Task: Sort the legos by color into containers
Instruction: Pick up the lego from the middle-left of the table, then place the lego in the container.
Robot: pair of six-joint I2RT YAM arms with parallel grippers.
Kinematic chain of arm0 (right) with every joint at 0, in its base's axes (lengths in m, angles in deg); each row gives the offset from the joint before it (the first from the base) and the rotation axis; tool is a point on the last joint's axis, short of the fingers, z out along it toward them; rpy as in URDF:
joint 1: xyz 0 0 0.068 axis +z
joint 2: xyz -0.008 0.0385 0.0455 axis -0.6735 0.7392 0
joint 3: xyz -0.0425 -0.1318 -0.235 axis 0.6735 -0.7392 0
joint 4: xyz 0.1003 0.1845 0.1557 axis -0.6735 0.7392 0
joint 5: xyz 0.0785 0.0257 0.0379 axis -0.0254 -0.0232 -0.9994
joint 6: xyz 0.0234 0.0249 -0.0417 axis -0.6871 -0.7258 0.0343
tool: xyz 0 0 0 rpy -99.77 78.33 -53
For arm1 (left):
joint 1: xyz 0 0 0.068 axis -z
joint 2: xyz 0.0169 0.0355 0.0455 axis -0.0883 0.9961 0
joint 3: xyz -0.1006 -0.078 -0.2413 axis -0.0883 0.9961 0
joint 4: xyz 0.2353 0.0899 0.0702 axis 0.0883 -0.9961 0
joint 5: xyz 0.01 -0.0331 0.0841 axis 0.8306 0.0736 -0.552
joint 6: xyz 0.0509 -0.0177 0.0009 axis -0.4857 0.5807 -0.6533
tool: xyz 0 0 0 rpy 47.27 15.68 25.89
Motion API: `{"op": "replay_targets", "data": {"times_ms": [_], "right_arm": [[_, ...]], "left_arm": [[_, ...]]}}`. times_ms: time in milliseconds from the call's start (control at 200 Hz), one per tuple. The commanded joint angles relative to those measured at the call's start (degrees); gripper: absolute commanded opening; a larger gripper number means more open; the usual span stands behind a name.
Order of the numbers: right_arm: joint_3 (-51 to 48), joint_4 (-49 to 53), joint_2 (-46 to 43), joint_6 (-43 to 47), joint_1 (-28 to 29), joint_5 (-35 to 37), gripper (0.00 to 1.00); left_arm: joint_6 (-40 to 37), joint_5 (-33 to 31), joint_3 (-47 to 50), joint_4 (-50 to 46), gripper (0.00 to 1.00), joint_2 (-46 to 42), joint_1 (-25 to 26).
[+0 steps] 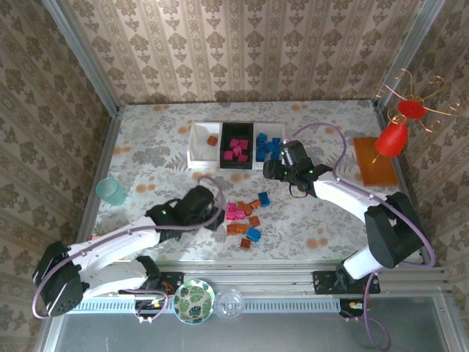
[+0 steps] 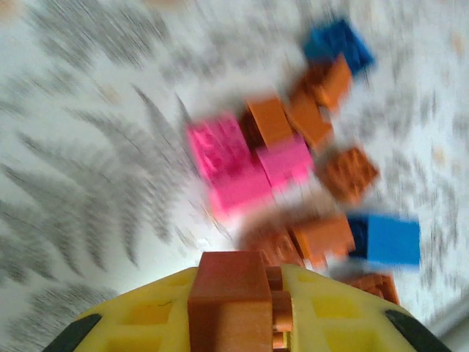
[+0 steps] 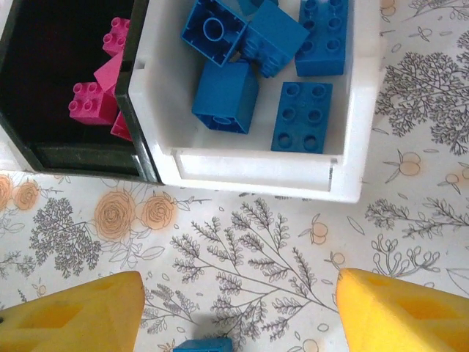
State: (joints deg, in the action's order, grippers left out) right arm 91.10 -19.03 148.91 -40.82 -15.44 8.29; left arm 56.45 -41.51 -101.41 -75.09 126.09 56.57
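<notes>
My left gripper [image 2: 242,282] is shut on an orange-brown lego [image 2: 229,293], held well above the table at the left edge of the loose pile [image 1: 245,216]. That pile mixes pink legos [image 2: 234,165], orange-brown legos [image 2: 322,92] and blue legos [image 2: 385,238]. The containers stand in a row at the back. The left white bin [image 1: 196,149] holds one orange-brown lego [image 1: 212,140]. Pink legos [image 3: 91,103] lie in the black bin [image 1: 236,130], and blue legos [image 3: 300,117] in the right white bin [image 3: 249,172]. My right gripper [image 3: 242,308] hangs open and empty just in front of that bin.
A teal cup [image 1: 111,191] stands at the left edge of the table. An orange board [image 1: 375,161] with a red ornament [image 1: 392,138] sits at the right. A green-patterned plate [image 1: 194,301] lies on the front rail. One blue lego [image 3: 203,345] lies below the right gripper.
</notes>
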Motion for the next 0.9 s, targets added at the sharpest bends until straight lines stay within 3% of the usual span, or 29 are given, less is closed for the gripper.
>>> {"op": "replay_targets", "data": {"times_ms": [0,265,585,675,760,895], "right_arm": [[-2.4,-1.9,-3.3,-2.0,0.5,-0.3,0.71],[-7.0,-1.1,-8.0,-2.4,1.2,-0.1,0.71],[-10.1,0.6,-12.6,-2.8,2.4,0.0,0.71],[-11.0,0.8,-13.6,-2.7,3.0,0.2,0.71],[-11.9,1.0,-14.2,-2.7,3.2,0.6,0.71],[-12.7,1.2,-15.0,-2.6,3.3,0.7,0.71]], "left_arm": [[-4.9,0.7,-5.7,1.7,0.23,2.1,-8.1],[-7.6,1.1,-20.9,10.2,0.22,22.3,-22.6],[-10.2,-0.9,-40.4,6.2,0.22,44.0,-28.3],[-10.1,-0.7,-43.9,4.5,0.29,47.3,-29.4],[-10.4,-0.2,-46.6,3.0,0.42,48.9,-29.6],[-9.7,1.3,-44.9,4.4,0.62,45.4,-29.0]]}}
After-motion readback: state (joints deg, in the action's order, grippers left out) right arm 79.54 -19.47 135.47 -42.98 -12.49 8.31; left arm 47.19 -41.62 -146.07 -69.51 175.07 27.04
